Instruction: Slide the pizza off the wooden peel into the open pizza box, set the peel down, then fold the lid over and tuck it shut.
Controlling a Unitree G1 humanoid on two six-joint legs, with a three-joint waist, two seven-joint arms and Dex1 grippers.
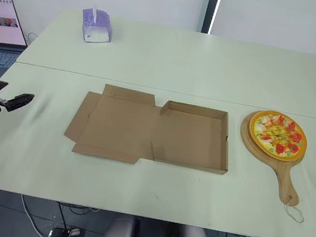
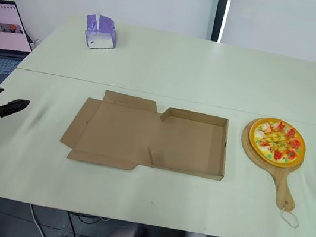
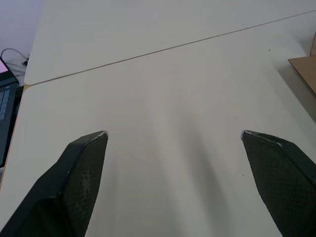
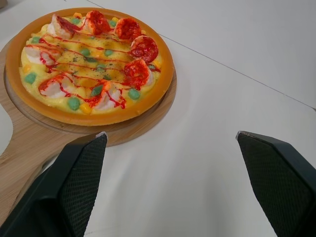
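Your pizza (image 1: 277,134) sits on the peel (image 1: 286,184) at 3 o'clock from the box (image 1: 194,137), handle toward 5 o'clock. The box is empty, its lid (image 1: 118,125) lying flat at 9 o'clock. The right gripper (image 4: 170,133), beside the peel, and the left gripper (image 3: 174,134), over bare table (image 1: 185,62), are spread wide and hold nothing. Tilt the peel before it clears the box wall and the pizza may land on the table. Bump the light box and it may skid.

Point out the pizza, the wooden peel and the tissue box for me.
pizza (image 1: 277,135), left eye view, middle of the toppings.
wooden peel (image 1: 286,184), left eye view, on its handle.
tissue box (image 1: 96,24), left eye view, middle of the box.
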